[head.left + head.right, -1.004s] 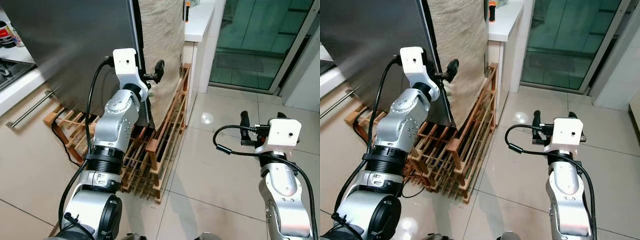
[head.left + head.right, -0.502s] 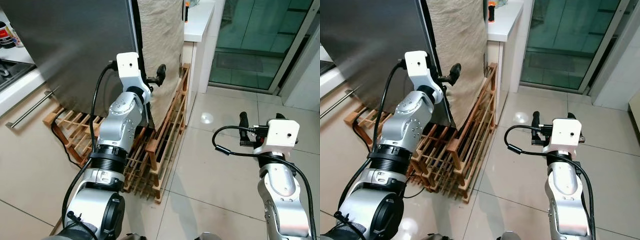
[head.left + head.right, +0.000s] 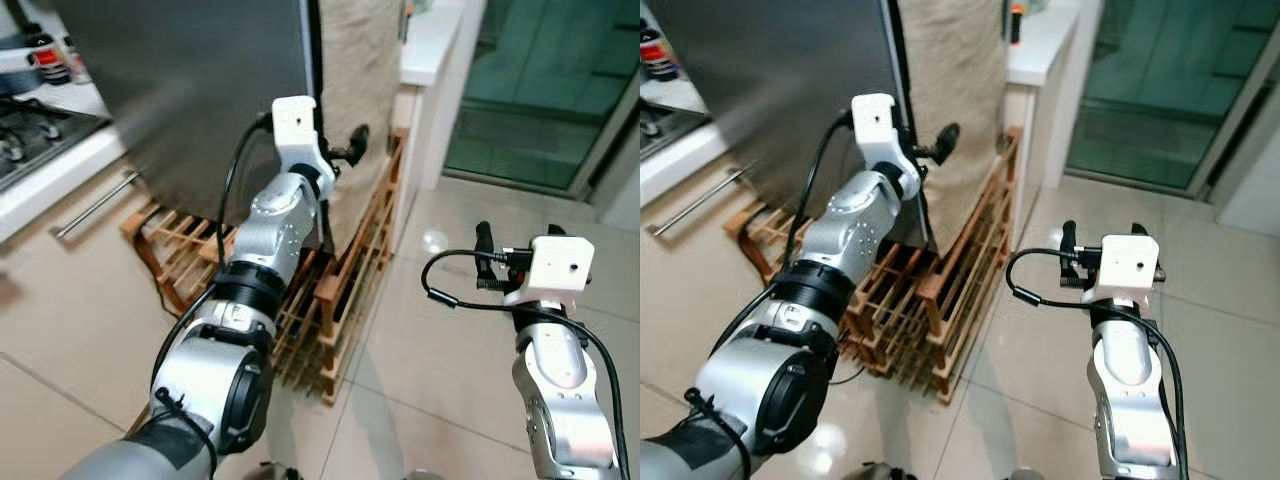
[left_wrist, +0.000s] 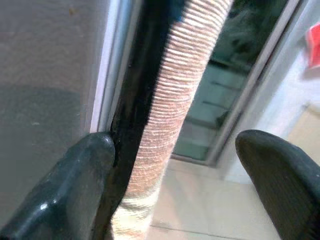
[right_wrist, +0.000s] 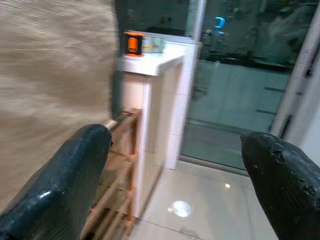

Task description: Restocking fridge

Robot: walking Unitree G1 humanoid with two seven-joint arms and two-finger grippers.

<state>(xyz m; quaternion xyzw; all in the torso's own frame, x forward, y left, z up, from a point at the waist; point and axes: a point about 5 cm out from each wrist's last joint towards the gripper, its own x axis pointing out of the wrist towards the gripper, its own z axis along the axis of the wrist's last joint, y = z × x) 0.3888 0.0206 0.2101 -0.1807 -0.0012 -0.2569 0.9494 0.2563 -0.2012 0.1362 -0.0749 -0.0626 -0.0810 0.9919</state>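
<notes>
The fridge's dark grey steel door (image 3: 200,90) fills the upper left. A beige woven cloth (image 3: 360,60) covers the fridge's side. My left gripper (image 3: 340,155) is raised to the door's right edge and stands open. In the left wrist view its fingers (image 4: 85,185) straddle the black door edge (image 4: 135,100) and the ribbed cloth, one finger resting against the black strip. My right gripper (image 3: 518,238) is held up over the tiled floor, open, with nothing between its fingers (image 5: 75,190).
A slatted wooden rack (image 3: 350,290) leans at the fridge's foot. A white counter (image 3: 435,40) with an orange item (image 5: 134,42) stands beyond it, then a glass sliding door (image 3: 550,90). A stove (image 3: 30,130), bottles (image 3: 50,60) and a drawer handle (image 3: 95,205) lie left.
The camera has swung left, so the scene sits further right. My left gripper has moved a little at the door edge. The right arm has hardly moved.
</notes>
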